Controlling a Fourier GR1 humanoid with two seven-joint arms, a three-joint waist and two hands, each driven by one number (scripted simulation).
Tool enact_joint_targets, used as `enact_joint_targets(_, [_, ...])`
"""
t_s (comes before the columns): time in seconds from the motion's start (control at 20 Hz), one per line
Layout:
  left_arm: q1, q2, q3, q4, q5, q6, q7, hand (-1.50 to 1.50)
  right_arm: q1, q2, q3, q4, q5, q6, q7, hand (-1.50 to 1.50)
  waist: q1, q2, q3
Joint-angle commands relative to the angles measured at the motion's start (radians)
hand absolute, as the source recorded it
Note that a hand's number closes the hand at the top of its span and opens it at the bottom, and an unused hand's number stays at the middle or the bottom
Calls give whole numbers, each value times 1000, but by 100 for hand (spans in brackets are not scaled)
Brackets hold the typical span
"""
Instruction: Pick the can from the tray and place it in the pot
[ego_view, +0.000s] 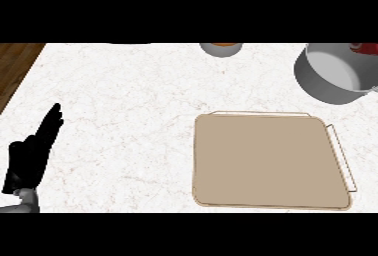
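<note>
The tray (269, 160) lies bare, a red-topped can (364, 48) apparently already at the pot (336, 75) far right, well apart from the left hand (29, 155) resting straight-fingered; the right hand is unseen.

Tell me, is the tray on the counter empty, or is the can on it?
Empty. The tray shows only its bare tan surface, with no can on it. A red-and-white thing shows at the pot; what it is, cannot tell.

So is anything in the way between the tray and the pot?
Nothing visible stands between the flat beige tray and the round grey metal pot. The small grey-and-orange object at the far edge sits left of that path.
</note>
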Motion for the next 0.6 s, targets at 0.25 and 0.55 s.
enact_joint_targets(0.25, [-50,-12,1,55,-11,9,-17,0,28,-66,-47,188,-14,-55,-151,150,21,19,2])
enact_joint_targets(0.55, [-45,-22,-19,6,-8,0,8,0,25,-72,-179,224,-151,-27,-216,-150,38,25,6])
